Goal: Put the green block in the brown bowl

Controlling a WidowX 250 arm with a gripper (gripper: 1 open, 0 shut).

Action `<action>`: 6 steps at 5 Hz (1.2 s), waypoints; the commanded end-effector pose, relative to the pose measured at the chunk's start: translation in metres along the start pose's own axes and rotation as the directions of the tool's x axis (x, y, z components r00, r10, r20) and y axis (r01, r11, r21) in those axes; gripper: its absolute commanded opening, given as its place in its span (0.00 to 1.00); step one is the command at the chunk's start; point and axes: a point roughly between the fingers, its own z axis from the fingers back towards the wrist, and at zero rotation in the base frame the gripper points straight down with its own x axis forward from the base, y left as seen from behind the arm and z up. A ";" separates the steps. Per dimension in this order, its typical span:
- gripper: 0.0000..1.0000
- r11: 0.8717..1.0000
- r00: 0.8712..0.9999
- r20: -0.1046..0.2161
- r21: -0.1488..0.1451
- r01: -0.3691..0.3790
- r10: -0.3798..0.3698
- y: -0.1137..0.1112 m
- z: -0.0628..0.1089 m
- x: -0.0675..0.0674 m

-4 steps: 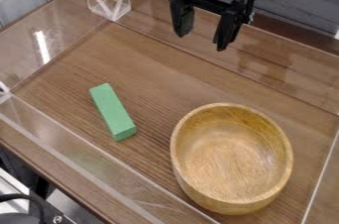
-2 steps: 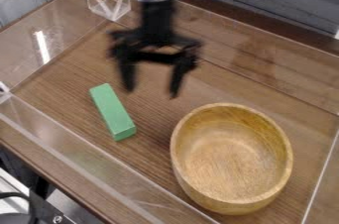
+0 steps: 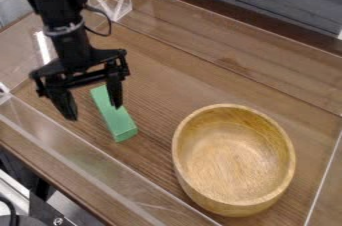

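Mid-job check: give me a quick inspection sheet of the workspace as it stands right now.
Surface: wood-grain table inside low clear walls.
Job's things: green block lying flat on the table, left of the brown bowl; bowl empty.
Clutter: small clear stand at the back.
Grippers: gripper open, pointing down, jaws straddling the block's far end; block not lifted.
Cables: dark cabling on the arm, upper left.
Surroundings: grey wall behind.
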 end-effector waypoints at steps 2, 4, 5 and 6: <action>1.00 0.994 0.995 0.022 -0.043 -0.096 0.097 -0.013 -0.008 0.011; 1.00 0.992 0.993 0.013 -0.051 -0.119 0.119 -0.023 -0.018 0.017; 1.00 0.991 0.992 0.009 -0.050 -0.124 0.124 -0.026 -0.019 0.019; 1.00 0.991 0.992 0.005 -0.048 -0.127 0.127 -0.029 -0.021 0.019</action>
